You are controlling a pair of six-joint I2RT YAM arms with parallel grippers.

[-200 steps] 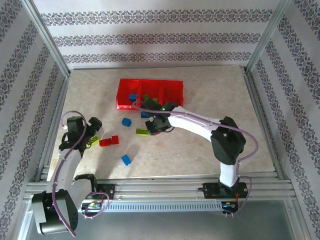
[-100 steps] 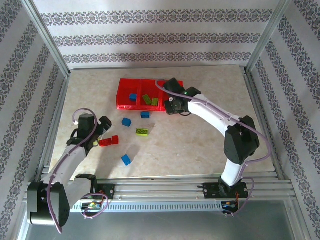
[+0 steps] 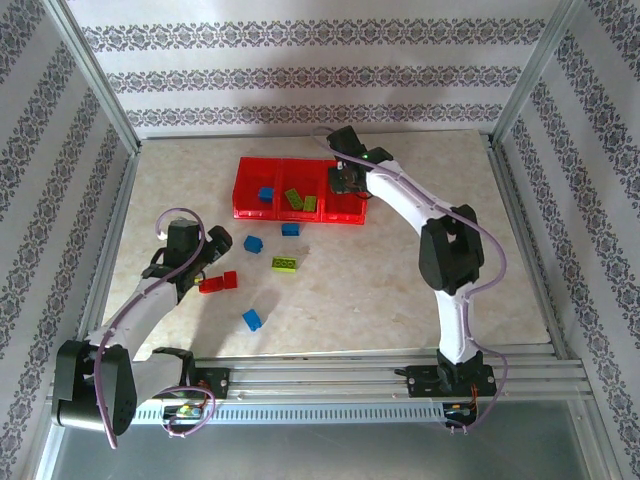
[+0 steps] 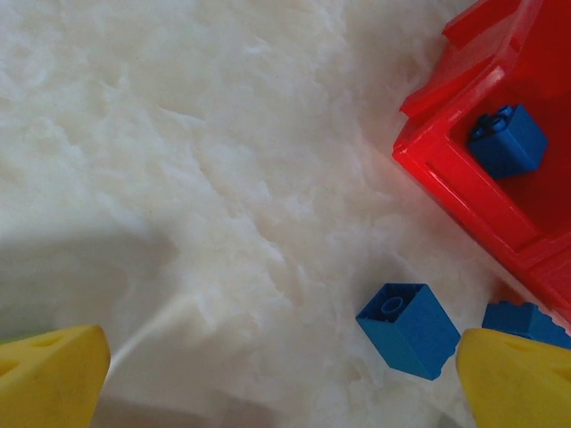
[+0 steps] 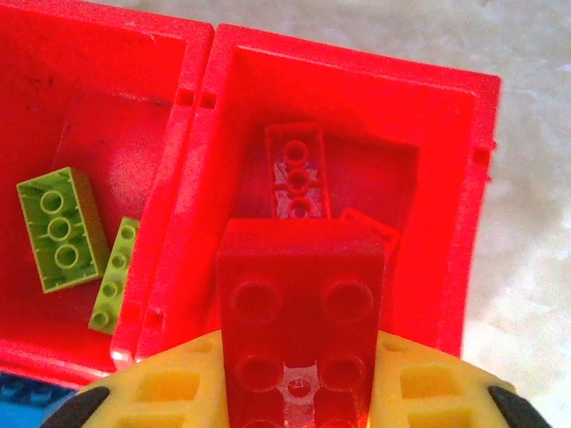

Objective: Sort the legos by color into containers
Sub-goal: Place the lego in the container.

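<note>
A translucent red plastic tray of three square compartments [image 3: 240,200] lies at the far middle of the table [image 3: 400,290]. My right gripper [image 5: 299,392] hangs over its right-hand compartment, jaws pinched narrow on a red studded plastic brick [image 5: 299,294]. The brick's long axis points away from me, and red flat plates [image 5: 294,169] lie directly below. My left gripper [image 4: 284,374] gapes wide and empty beside a small blue plastic brick [image 4: 410,328].

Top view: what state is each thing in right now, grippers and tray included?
left gripper: open, empty, above the table.
right gripper: shut on the red brick, over the tray's right compartment.
red brick: held, not released.
tray: holding sorted bricks.
lime plate: loose on the table.
</note>
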